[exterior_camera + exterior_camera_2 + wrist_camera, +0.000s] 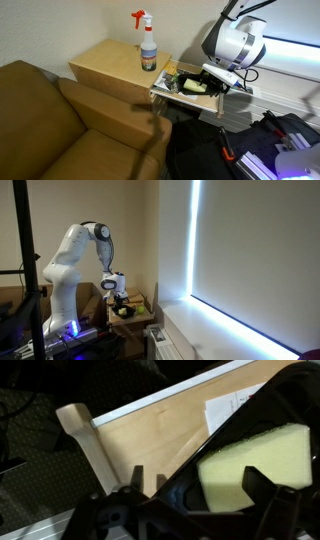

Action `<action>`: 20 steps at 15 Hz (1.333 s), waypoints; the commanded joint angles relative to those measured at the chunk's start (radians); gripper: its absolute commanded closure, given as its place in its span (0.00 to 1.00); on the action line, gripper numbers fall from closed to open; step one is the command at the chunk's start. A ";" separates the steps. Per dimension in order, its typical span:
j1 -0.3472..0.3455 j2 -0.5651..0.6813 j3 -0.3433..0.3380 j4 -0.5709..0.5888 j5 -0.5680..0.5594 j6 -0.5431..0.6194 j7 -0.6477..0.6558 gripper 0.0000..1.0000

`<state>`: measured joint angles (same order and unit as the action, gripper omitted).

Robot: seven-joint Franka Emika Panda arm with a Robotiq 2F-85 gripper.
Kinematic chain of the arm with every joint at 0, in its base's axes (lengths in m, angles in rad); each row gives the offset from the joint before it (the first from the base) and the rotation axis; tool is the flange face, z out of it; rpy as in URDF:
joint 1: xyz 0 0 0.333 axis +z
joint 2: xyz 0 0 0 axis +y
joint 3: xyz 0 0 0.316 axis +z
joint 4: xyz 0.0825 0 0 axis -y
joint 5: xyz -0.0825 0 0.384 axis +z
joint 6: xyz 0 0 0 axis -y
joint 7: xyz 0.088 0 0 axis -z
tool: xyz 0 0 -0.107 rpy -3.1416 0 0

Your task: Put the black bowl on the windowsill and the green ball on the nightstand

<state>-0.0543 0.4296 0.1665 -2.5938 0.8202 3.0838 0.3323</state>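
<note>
**My gripper stands spread over the black bowl.**
The bowl's rim runs between my fingertips. One finger hangs outside it over the wooden surface, and the other hangs above a pale yellow-green block lying inside. I cannot tell whether I touch the bowl. A spray bottle stands well apart from me.

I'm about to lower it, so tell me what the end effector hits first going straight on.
Most likely the black bowl: in the wrist view its rim sits between the fingers of the end effector, yellow sponge just beyond. Depth is unclear.
</note>
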 commanded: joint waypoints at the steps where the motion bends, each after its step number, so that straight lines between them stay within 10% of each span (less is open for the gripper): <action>1: -0.066 0.108 0.040 0.060 0.037 0.039 -0.026 0.00; 7: -0.064 0.112 0.030 0.066 0.019 0.020 -0.006 0.00; 9: -0.071 0.120 0.037 0.072 0.021 0.028 -0.010 0.28; 20: -0.115 0.116 0.043 0.084 0.017 0.049 -0.022 0.98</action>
<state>-0.1350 0.5278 0.1906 -2.5123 0.8291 3.1161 0.3339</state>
